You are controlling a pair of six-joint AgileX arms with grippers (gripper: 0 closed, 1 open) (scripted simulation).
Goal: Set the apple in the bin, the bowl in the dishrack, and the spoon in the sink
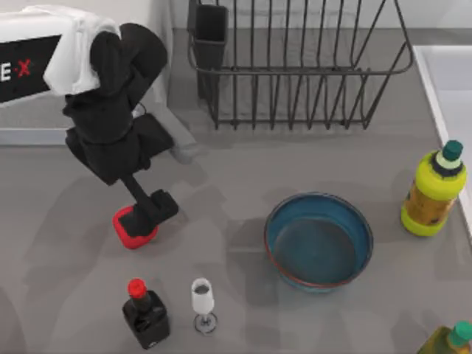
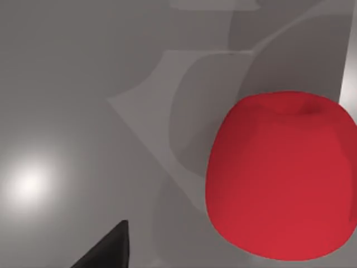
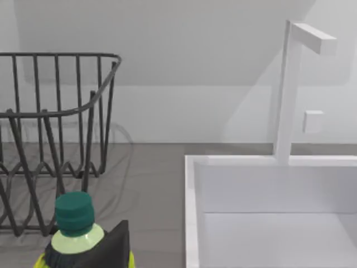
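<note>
Three things must be put away, and as far as I can judge none of them is in its place yet. The left gripper (image 1: 140, 221) is low over the apple (image 1: 131, 226), which lies on the grey bench (image 1: 59, 280) at the left side; in the left wrist view the apple (image 2: 281, 178) is very close, with one dark finger tip (image 2: 109, 248) beside it, but I cannot tell whether the fingers are open or already closed on the fruit. The bowl (image 1: 318, 242) stands empty on the bench, in front of the dishrack (image 1: 295, 66) and well apart from it, and the rack holds nothing. The sink (image 3: 273, 212) is at the right edge of the bench and looks empty. I see no spoon and no bin here. For the right arm I also cannot tell how its fingers stand; its wrist camera looks over a yellow bottle with a green cap (image 1: 435, 188) toward the sink. I think the apple is the first step, and the bowl and spoon are left.
</note>
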